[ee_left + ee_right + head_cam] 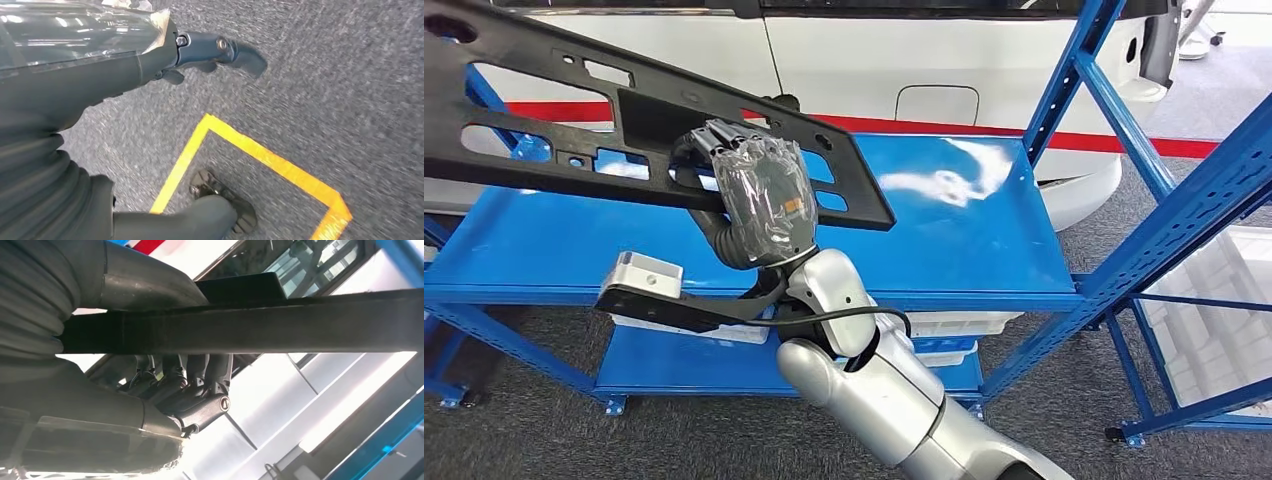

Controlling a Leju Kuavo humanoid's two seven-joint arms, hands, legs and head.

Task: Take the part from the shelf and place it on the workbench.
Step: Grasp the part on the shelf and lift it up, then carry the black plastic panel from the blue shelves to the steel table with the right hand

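Black slotted part [624,130], flat, rigid.

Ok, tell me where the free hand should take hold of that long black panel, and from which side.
On the near long edge rail of the black panel, left of the right hand, coming from below and the robot's side. The panel is long, flat and slotted; the right hand holds it well toward its right end, so the left span overhangs. The left hand hangs free over the floor.

blue shelf top [984,240] bare, blue upright post [1064,90] right of it
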